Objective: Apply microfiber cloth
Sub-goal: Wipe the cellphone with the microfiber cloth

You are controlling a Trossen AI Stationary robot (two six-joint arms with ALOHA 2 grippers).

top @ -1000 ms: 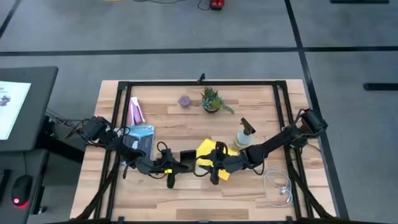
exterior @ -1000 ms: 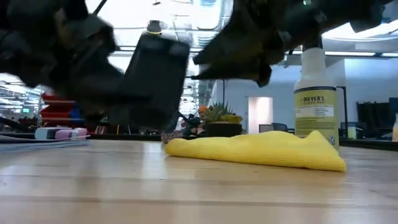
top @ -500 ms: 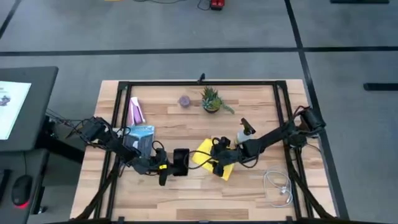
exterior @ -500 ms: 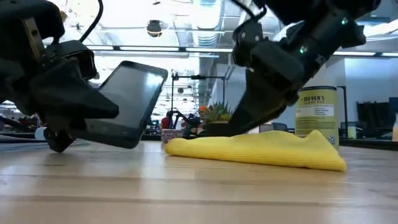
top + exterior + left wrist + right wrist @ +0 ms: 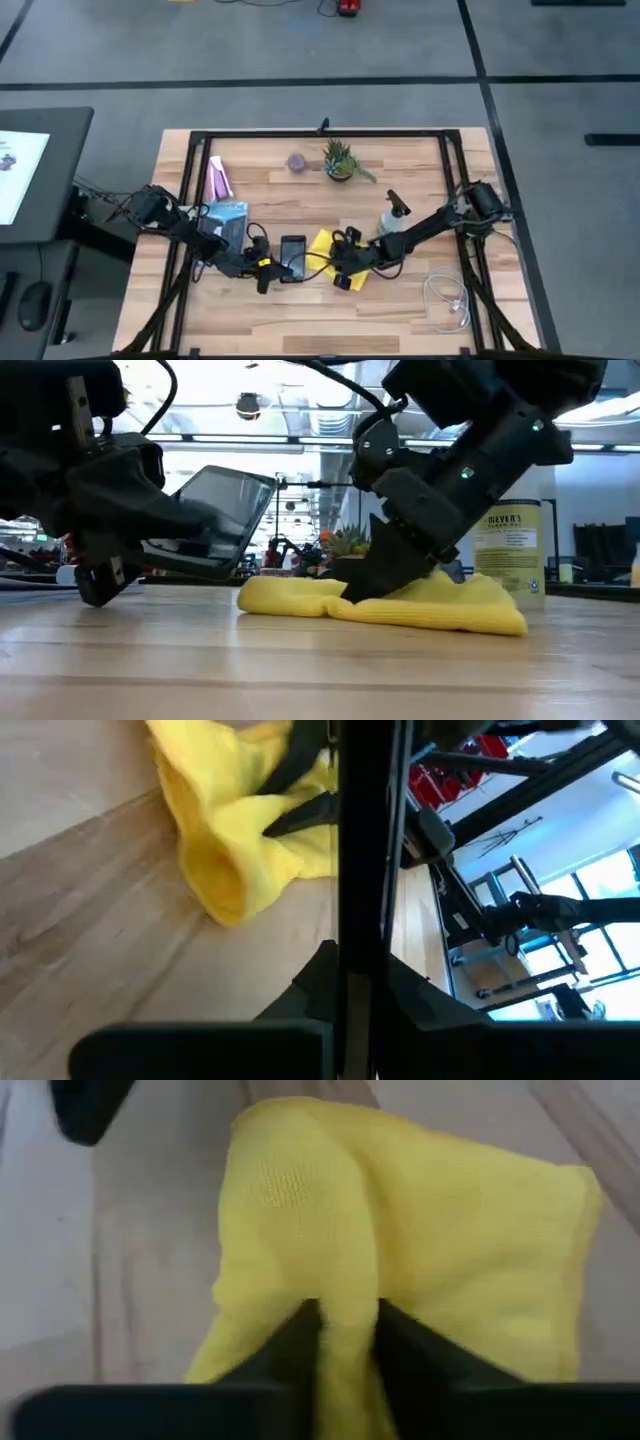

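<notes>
The yellow microfiber cloth [image 5: 322, 247] lies bunched on the table just right of centre [image 5: 470, 605]. My right gripper [image 5: 345, 264] reaches in from the right and is shut on it. Just left of the cloth, my left gripper [image 5: 267, 271] is shut on the black smartphone [image 5: 293, 258]. The smartphone is tilted above the wood with its screen up [image 5: 228, 508]. The left wrist view looks along the phone's thin edge [image 5: 365, 850] toward the cloth [image 5: 230, 830]. My left gripper pinches the smartphone's near-left end [image 5: 165, 550] between its two fingers, reaching about level from the table's left. The phone is lifted clear of the table and slants, its free end higher. My right gripper pinches a raised fold of the cloth [image 5: 347, 1295] between its two fingers [image 5: 295, 1345], slanting down from the table's right. The rest of the cloth lies slack on the wood [image 5: 290, 598].
A spray bottle [image 5: 393, 215] stands just right of the cloth [image 5: 510, 535]. A small potted plant [image 5: 340, 160] and a purple object [image 5: 297, 161] sit at the back. A blue-white packet [image 5: 228, 215] and a pink item [image 5: 218, 180] lie at left. A white cable [image 5: 450, 300] lies at the front right.
My right gripper has come down onto the cloth and taken hold of it. The cloth has bunched up and slid a little toward the table's left. My left gripper has tipped the smartphone from nearly upright to a flatter slant, screen up.
</notes>
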